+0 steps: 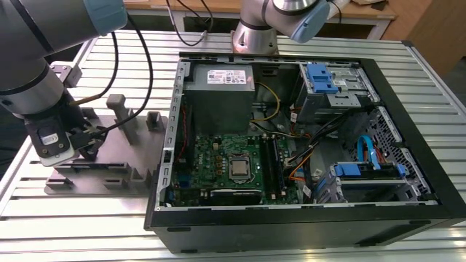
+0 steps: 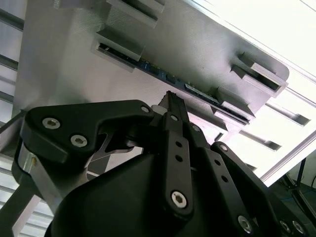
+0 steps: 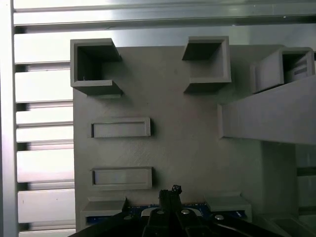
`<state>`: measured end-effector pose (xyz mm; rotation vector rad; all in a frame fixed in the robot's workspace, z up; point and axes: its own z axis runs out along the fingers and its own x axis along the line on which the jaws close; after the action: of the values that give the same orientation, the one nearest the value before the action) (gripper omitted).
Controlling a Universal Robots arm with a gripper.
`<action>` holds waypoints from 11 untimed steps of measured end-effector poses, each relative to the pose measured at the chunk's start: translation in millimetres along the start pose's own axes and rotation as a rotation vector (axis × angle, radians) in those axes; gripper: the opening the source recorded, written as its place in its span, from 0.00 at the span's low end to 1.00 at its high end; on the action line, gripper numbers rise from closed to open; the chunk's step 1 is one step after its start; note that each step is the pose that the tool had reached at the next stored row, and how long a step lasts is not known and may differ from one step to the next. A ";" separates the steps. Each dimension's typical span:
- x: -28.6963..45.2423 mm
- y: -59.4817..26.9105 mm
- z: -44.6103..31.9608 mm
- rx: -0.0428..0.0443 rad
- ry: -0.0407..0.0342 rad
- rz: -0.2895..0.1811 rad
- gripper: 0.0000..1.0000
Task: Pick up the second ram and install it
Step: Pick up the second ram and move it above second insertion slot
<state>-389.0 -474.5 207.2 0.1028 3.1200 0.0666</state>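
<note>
Arm: I have it on the exterior view's left, with the wrist bent down over the holder plate (image 1: 117, 159).
Gripper: the gripper (image 1: 86, 154) hangs low over the plate, toward the plate's side on the exterior view's left.
Jaws: in both wrist views the tips sit at the stick's mid-length. They are shut, but not clamped on it.
Stick: the second ram (image 2: 158, 71) stands on edge on the plate, its ends seated in two grey blocks (image 2: 118, 47). It looks fully down in them, not lifted.
Computer case: the open computer case (image 1: 291, 229) lies just beside the plate, on the exterior view's right.
Slots: the long dark memory slots (image 1: 271, 158) sit inside that case, well apart from the plate. I cannot tell whether either is filled.
Step in hand: I judge this to be the pick-up, at the grasping stage. The stick is in its holder, so none of the install is done.
What the pick-up calls for: in my judgement, a square hold on the stick's flat faces at its middle. It also needs a straight pull out of the blocks, since any tilt could jam one end.
</note>
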 end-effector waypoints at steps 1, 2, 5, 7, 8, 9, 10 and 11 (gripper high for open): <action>0.0 0.0 0.0 0.0000 0.0000 -0.001 0.14; 0.0 0.0 0.0 0.0000 0.0001 -0.004 0.14; 0.1 0.1 0.1 -0.0009 0.0020 -0.048 0.14; 0.0 0.0 0.2 -0.0015 0.0036 -0.085 0.14; 0.0 0.0 0.3 -0.0019 0.0044 -0.103 0.14; 0.0 0.0 0.3 -0.0022 0.0052 -0.122 0.14; 0.0 0.0 0.4 -0.0025 0.0060 -0.140 0.14; 0.0 0.0 0.5 -0.0028 0.0068 -0.158 0.14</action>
<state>-389.0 -474.5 206.7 -0.1440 3.1217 0.0688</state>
